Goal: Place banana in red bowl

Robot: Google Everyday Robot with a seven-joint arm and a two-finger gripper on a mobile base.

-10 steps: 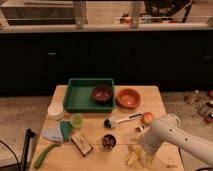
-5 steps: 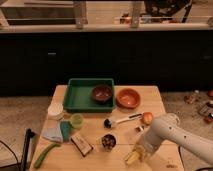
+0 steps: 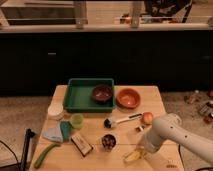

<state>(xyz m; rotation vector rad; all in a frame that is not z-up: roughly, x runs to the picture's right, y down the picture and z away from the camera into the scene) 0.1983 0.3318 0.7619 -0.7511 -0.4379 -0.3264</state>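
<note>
The small yellow banana [image 3: 132, 156] lies on the wooden table [image 3: 95, 131] near its front edge, right of centre. My gripper [image 3: 142, 149] is at the end of the white arm [image 3: 170, 132], low over the banana's right end and touching or nearly touching it. The red bowl [image 3: 128, 98] is bright orange-red and stands empty at the back of the table, just right of the green tray [image 3: 76, 96]. It is well behind the banana and the gripper.
A dark maroon bowl [image 3: 102, 93] sits in the green tray. Between banana and red bowl lie a brush [image 3: 122, 120], an apple [image 3: 147, 118] and a dark cup [image 3: 108, 142]. On the left are a snack bar [image 3: 81, 144], a green cup [image 3: 76, 120], a white dish [image 3: 55, 110] and a long green curved object [image 3: 44, 155].
The arm has shifted slightly down and right over the banana. The banana stays at about the same spot on the table.
</note>
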